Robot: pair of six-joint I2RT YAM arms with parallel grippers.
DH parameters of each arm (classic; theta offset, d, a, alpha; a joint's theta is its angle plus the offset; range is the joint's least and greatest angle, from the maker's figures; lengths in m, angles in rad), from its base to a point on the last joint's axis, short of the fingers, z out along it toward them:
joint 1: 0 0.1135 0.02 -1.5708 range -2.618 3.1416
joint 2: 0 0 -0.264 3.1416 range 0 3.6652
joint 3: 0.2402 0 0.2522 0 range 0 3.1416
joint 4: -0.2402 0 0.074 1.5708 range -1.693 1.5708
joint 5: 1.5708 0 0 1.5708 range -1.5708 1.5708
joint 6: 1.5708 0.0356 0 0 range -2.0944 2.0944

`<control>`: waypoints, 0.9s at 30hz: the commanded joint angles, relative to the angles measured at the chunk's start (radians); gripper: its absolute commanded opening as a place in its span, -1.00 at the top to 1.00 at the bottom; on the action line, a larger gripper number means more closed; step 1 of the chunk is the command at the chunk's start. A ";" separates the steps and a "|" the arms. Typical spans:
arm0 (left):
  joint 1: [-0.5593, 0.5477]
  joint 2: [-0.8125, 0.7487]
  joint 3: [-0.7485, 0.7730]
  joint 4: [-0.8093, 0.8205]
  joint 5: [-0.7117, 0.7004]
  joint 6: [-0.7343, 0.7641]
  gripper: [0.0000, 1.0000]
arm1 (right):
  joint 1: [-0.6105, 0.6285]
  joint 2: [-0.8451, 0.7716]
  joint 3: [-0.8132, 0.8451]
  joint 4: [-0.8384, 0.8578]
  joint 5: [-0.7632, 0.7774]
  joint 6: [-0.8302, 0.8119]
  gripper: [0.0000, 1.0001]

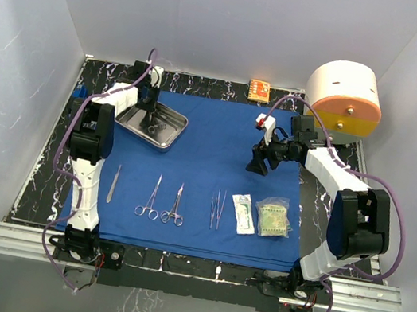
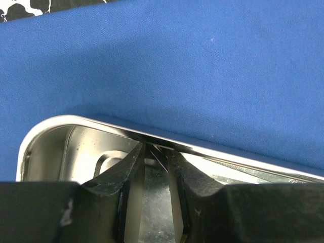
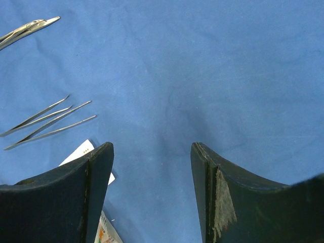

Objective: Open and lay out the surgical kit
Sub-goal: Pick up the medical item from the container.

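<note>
overhead wide, wrists close, drape (image 1: 220, 138) seemingly shared

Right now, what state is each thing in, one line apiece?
blue drape: unfolded, spread flat.
steel tray: upright on the drape, instruments inside.
ring-handled forceps: two, laid side by side.
tweezers: laid out on the drape.
white packet: lying flat.
greenish packet: lying flat.
left gripper: jaws nearly together at the tray's rim; grip unclear.
right gripper: open, empty, above the drape.

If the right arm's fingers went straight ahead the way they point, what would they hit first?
Probably the bare blue cloth; nothing lies between the open fingers, and the tweezers sit off to the side.
</note>
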 commanded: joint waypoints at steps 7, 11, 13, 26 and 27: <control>0.005 -0.051 -0.130 -0.018 -0.012 -0.026 0.69 | -0.008 -0.003 0.002 0.038 0.001 0.001 -0.21; 0.015 -0.069 -0.134 -0.018 -0.018 -0.026 0.75 | -0.011 -0.006 0.002 0.039 0.001 0.001 -0.21; 0.020 -0.073 -0.138 -0.016 -0.021 -0.026 0.77 | -0.011 -0.009 0.003 0.039 0.001 0.002 -0.21; 0.053 -0.067 -0.105 -0.024 0.000 -0.015 1.00 | -0.011 -0.007 0.003 0.038 -0.004 0.004 -0.21; 0.055 -0.058 -0.094 -0.028 0.001 -0.011 1.00 | -0.010 -0.009 0.003 0.039 -0.004 0.004 -0.21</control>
